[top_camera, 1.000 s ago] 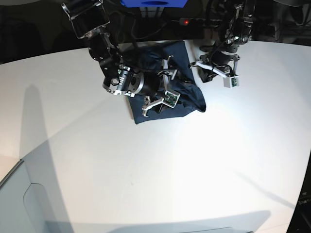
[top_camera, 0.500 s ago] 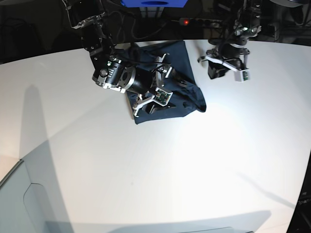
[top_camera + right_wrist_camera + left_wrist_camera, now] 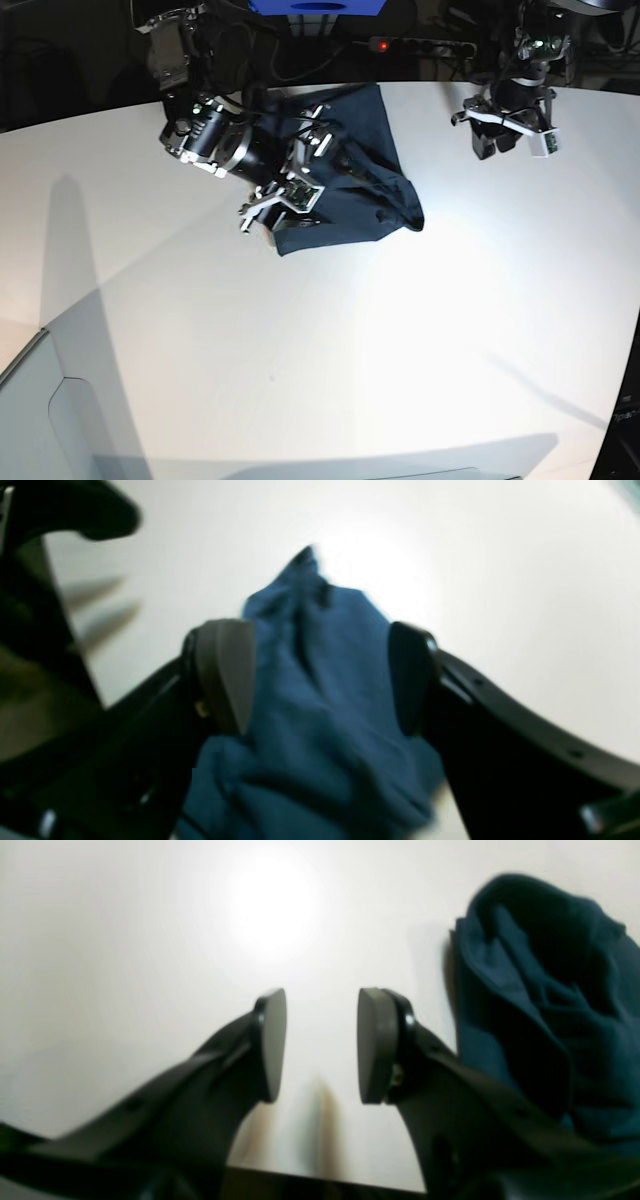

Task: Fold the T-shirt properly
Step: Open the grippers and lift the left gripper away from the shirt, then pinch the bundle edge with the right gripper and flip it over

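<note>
The dark navy T-shirt (image 3: 355, 175) lies folded into a bunched, roughly square bundle at the back middle of the white table (image 3: 330, 350). My right gripper (image 3: 280, 203) hovers over the bundle's left front corner. In the right wrist view my right gripper (image 3: 320, 675) is open, with blue fabric (image 3: 320, 740) showing between the spread fingers (image 3: 225, 675). My left gripper (image 3: 505, 128) is raised off to the right of the shirt. In the left wrist view it (image 3: 320, 1045) is open and empty over bare table, with the shirt (image 3: 550, 990) at its right.
A black power strip with a red light (image 3: 400, 45) and a blue object (image 3: 315, 6) sit behind the table's far edge. A pale grey panel (image 3: 40, 420) lies at the front left corner.
My right gripper has drawn back leftward across the shirt to its left edge. My left arm has swung up and to the right, away from the shirt. The shirt has stayed put.
</note>
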You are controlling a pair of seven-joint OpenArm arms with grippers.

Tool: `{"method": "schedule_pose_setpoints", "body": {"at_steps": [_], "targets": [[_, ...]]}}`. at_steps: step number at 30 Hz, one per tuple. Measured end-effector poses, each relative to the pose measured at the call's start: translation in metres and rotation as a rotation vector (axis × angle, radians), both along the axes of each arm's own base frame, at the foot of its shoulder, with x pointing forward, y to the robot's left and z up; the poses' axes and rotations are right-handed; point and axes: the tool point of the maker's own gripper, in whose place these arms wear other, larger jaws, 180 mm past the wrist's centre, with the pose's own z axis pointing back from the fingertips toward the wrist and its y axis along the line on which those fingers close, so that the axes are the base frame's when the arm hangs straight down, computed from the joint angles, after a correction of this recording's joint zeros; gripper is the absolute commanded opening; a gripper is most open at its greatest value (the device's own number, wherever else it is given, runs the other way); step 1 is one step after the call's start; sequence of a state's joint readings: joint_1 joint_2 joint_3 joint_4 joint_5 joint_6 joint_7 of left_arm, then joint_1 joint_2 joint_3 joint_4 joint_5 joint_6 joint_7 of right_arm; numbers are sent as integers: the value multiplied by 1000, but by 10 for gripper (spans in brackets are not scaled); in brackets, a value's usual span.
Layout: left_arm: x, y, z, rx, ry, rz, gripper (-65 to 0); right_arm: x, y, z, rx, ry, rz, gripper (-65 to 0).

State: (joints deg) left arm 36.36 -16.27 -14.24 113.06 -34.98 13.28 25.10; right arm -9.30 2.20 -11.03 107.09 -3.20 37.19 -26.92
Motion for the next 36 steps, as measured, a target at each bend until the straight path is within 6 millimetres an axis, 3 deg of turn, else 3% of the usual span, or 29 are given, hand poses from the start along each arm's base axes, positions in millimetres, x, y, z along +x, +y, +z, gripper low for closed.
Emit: {"method": "schedule_pose_setpoints", "body": {"at_steps": [4, 7, 12, 20, 24, 28, 36], "targets": [[-6, 13, 1, -1, -1, 62, -418, 14, -41, -3, -25, 3, -132, -252], [-5, 26, 7, -6, -23, 113, -418, 10, -55, -12, -42, 34, -173, -252], [-6, 32, 10, -28, -33, 144, -418, -8, -57, -33, -44, 112, -178, -251], [-5, 33, 11, -31, -38, 145, -419, -16, -53, -55, -34, 190, -187, -150], [-7, 32, 9, -33, -32, 146, -419, -14, -58, -54, -34, 187, -202, -150], [-7, 32, 9, -32, -32, 146, -419, -8, -78, -57, -52, 187, -258, -149], [-7, 32, 9, -32, -33, 146, -420, -15, -74, -74, -47, 242, -247, -153]]}}
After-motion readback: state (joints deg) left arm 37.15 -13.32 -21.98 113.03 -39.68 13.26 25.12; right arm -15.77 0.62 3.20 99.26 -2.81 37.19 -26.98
